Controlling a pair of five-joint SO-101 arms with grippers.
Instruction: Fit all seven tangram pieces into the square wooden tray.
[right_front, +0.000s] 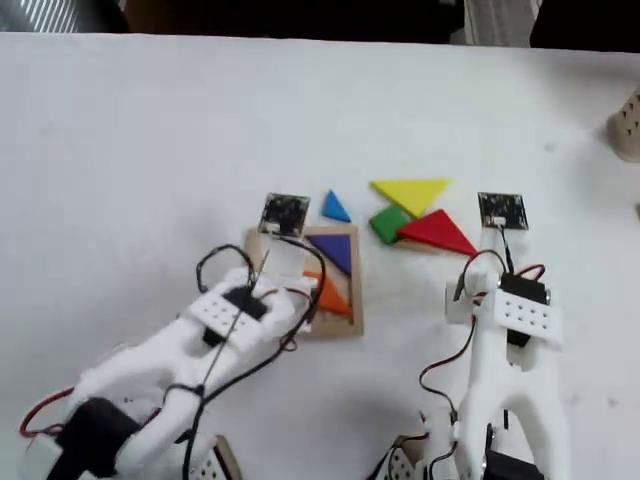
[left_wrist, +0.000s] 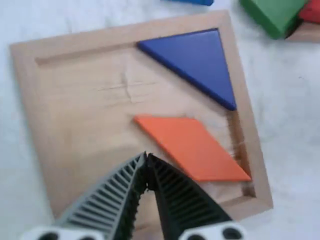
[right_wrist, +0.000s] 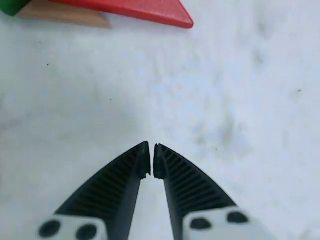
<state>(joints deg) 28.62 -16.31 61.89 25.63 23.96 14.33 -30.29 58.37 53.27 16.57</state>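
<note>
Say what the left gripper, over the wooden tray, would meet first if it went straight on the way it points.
Most likely the orange piece, lying in the tray right ahead of the left gripper; its height above the piece is unclear.

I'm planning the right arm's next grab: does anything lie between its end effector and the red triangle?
Nothing visible does: just bare table separates the right end effector from the red triangle.

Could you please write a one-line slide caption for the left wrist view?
Shut left claw over the wooden tray, which holds a blue triangle and an orange parallelogram.
</note>
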